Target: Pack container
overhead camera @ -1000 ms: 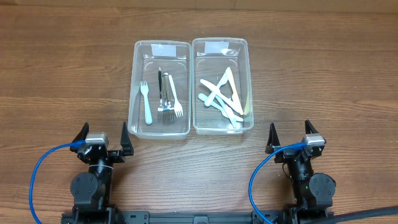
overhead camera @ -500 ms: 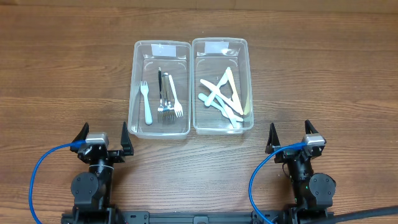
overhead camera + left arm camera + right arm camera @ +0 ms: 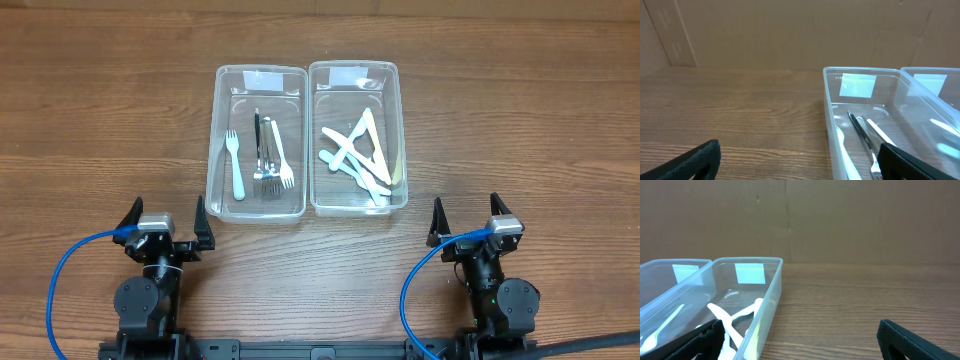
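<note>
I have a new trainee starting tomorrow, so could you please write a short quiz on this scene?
1. True or false: the right bin holds white plastic cutlery.
2. Where are the metal forks? A) left bin B) right bin C) on the table
3. Fill in: both arms' jaws stand ____ and hold nothing.
Key: 1 true; 2 A; 3 open.

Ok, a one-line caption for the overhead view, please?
Forks in the left container, white cutlery in the right container; left gripper and right gripper open.
</note>
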